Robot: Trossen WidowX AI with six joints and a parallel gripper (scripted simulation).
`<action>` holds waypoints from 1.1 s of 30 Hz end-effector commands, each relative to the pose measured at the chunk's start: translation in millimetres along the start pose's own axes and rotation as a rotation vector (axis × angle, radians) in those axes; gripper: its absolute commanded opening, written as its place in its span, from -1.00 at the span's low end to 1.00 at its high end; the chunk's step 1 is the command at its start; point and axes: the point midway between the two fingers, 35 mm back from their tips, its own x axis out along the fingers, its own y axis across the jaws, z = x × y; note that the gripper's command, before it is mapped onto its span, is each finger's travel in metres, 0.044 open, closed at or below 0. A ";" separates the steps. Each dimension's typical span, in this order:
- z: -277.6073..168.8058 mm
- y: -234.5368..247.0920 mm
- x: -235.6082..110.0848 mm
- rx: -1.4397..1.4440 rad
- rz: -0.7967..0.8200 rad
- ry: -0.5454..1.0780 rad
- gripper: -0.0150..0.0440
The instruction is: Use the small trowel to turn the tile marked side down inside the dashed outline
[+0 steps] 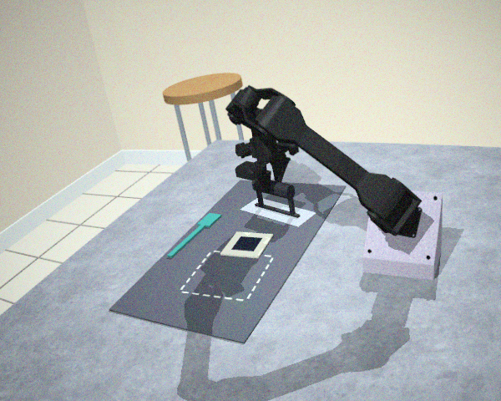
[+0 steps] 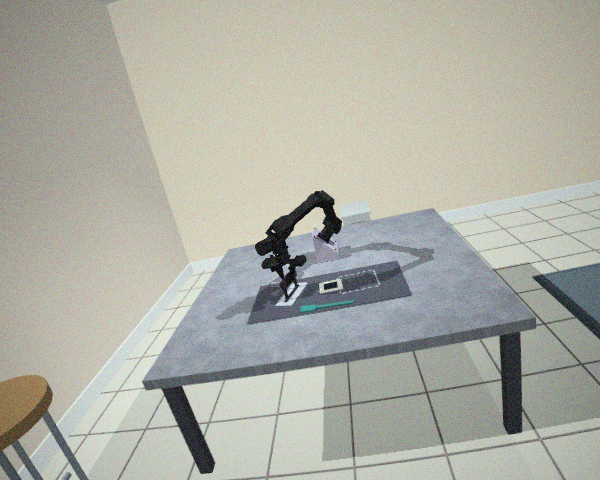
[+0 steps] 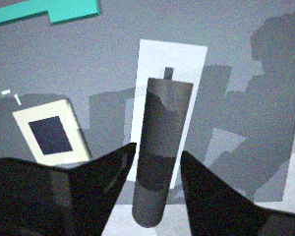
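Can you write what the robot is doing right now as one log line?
gripper astride trowel handle, grip unclear | tile marked side up, mostly outside dashed outline
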 end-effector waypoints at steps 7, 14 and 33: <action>-1.6 0.3 2.9 0.009 0.007 0.005 -0.05; -1.6 0.3 2.9 0.009 0.007 0.005 -0.05; -1.6 0.3 2.9 0.294 0.006 0.005 -0.05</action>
